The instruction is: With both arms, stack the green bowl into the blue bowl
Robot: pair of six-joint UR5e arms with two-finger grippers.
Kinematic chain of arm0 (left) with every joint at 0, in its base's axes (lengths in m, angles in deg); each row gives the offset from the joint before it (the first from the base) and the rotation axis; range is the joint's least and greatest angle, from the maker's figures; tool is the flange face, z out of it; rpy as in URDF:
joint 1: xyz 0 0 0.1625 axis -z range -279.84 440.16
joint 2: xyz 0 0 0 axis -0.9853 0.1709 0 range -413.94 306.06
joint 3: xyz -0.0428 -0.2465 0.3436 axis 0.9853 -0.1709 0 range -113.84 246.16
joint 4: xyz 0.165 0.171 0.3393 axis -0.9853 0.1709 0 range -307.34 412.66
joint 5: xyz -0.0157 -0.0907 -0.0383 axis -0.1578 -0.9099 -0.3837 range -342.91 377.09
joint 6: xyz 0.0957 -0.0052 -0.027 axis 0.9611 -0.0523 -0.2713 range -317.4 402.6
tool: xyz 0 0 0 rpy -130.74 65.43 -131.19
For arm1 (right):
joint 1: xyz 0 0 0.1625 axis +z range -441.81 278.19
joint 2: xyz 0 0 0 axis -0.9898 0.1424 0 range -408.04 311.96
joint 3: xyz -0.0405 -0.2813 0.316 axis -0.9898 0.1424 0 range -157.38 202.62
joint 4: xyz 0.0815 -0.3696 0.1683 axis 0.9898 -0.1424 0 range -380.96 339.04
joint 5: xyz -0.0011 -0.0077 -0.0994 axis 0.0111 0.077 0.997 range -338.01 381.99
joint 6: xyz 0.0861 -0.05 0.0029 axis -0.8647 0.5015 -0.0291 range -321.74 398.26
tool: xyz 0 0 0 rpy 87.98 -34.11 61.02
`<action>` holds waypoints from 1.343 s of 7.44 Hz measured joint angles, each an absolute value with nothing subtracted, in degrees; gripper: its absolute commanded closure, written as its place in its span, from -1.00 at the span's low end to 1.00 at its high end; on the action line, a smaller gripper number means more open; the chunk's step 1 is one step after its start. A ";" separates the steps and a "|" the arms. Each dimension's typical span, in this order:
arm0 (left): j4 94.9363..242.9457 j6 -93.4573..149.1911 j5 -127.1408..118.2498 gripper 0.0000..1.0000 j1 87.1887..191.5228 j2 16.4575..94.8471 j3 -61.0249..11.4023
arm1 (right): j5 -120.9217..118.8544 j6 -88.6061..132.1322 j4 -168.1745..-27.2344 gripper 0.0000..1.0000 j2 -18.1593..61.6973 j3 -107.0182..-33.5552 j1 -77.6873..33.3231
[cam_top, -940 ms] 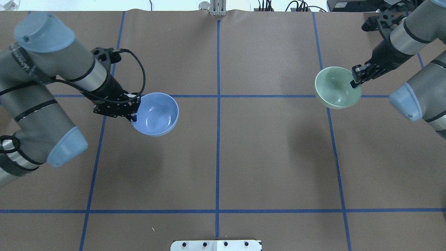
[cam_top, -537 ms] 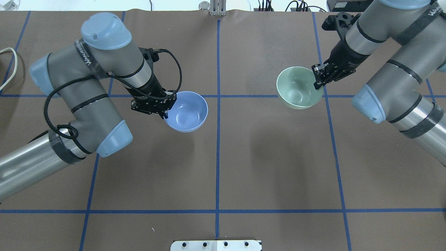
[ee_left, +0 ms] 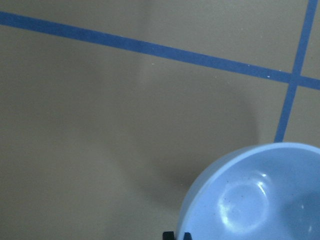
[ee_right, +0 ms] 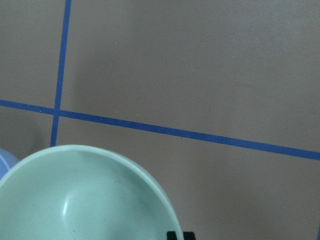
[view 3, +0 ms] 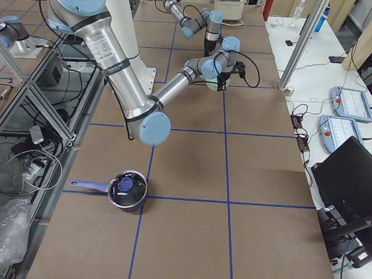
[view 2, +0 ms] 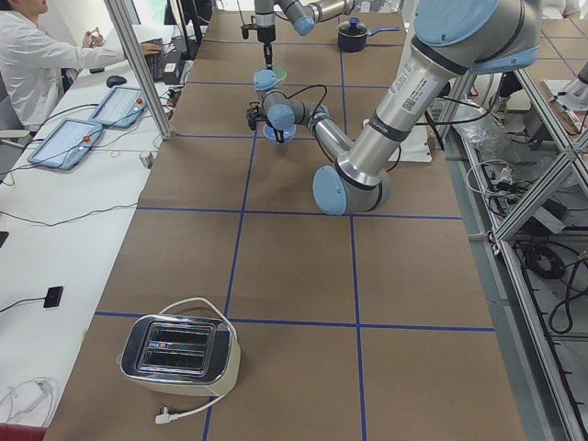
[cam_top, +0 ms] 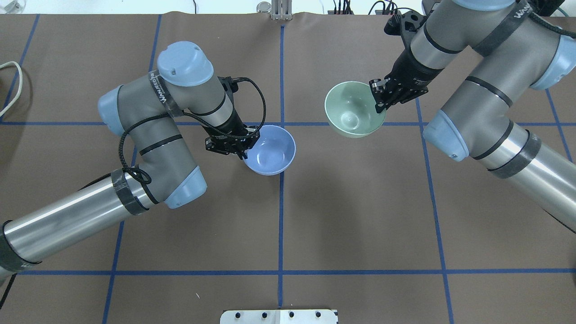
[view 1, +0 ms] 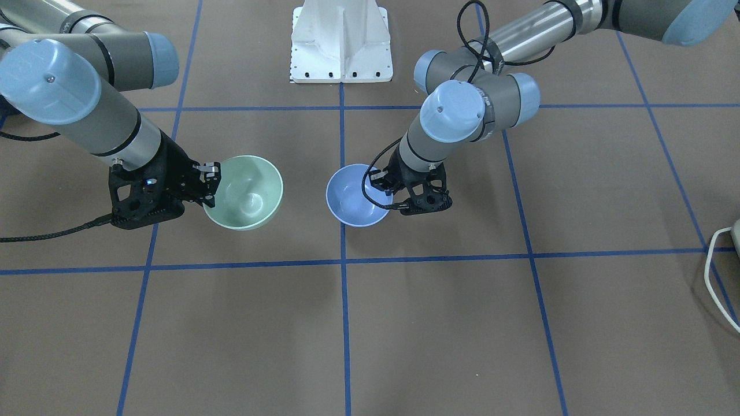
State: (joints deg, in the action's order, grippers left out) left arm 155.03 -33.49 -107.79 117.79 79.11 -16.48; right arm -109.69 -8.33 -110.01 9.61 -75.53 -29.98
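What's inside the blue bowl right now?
Nothing: the blue bowl is empty, its smooth floor bare. The green bowl is apart, held by the right gripper. Only the rim spot pinched by the left gripper is covered.

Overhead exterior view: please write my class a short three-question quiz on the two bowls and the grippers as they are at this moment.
1. True or false: the green bowl already sits inside the blue bowl.
2. Which does the left gripper hold? A: the green bowl. B: the blue bowl. C: nothing.
3. Fill in: the right gripper is shut on the rim of the ___ bowl.

Key
1. False: the bowls are apart, each held by its own gripper.
2. B.
3. green.
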 measured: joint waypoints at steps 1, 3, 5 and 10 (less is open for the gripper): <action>155.71 -33.85 -105.73 1.00 117.09 80.38 -14.78 | -109.37 -10.83 -110.01 1.00 8.36 -75.45 -30.79; 158.67 -34.22 -103.25 1.00 116.50 81.44 -12.16 | -107.48 -13.36 -109.99 1.00 7.02 -75.24 -32.58; 160.39 -34.72 -102.56 0.72 116.40 81.70 -11.23 | -106.26 -14.00 -109.99 1.00 6.72 -75.06 -33.59; 161.52 -33.52 -102.69 -0.56 116.91 81.54 -11.35 | -104.68 -17.40 -109.74 1.00 4.67 -74.00 -35.85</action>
